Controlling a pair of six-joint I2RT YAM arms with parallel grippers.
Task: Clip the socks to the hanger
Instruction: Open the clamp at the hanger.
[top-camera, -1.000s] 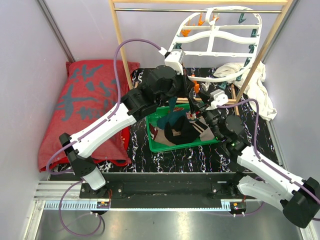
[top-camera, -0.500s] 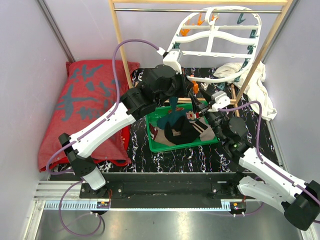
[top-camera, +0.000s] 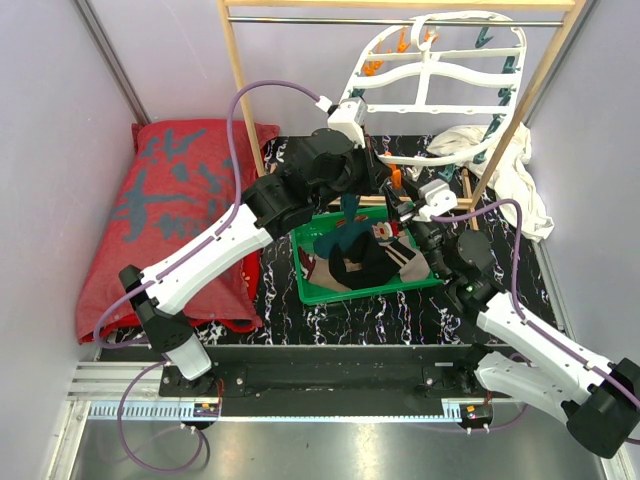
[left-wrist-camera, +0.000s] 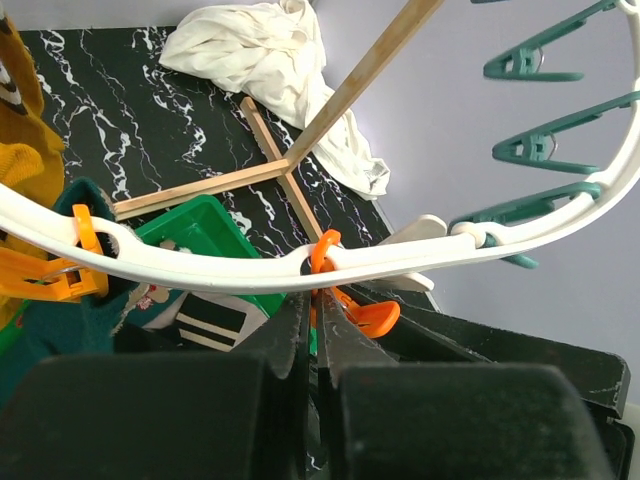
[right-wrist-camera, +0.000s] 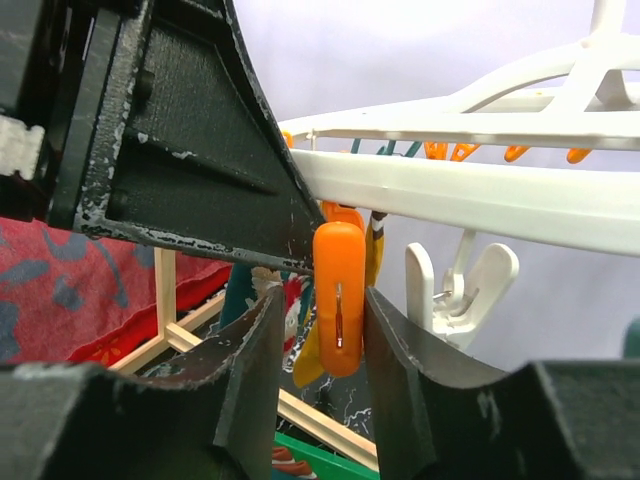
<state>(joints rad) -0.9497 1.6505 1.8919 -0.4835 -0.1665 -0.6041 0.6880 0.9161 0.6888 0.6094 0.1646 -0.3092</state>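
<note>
**Right pincer (right-wrist-camera: 321, 292) astride an orange peg (right-wrist-camera: 338, 300), left pincer (left-wrist-camera: 313, 302) closed under the hanger (top-camera: 428, 75) rim**

The right wrist view shows the right pincer parted only a little wider than the orange peg that hangs between its fingers. The peg lies against one finger, and a sliver of background shows beside the other. That peg hangs from the white rim of the hanger, with the black body of the left pincer right beside it at upper left.

In the left wrist view the left pincer's fingers are drawn together to a thin dark slit. Their tips sit just under the rim, where the same peg hooks on. Whether anything is pinched in the slit cannot be told.

This view shows a teal sock (left-wrist-camera: 60, 325) hanging at the rim, with a second orange peg (left-wrist-camera: 45, 278) at its top edge. A mustard sock (left-wrist-camera: 22, 165) shows at the left border. Teal pegs (left-wrist-camera: 530, 65) line the rim on the right, and a white cloth (left-wrist-camera: 265, 55) lies by the wooden rack (left-wrist-camera: 375, 68).

The top view hides both finger gaps but gives the layout. The hanger tilts inside the rack at the back, and both arms meet at its lower rim. Below them a green tray (top-camera: 370, 292) holds a heap of dark socks (top-camera: 365, 258), and a red cloth (top-camera: 170, 200) lies well to the left
</note>
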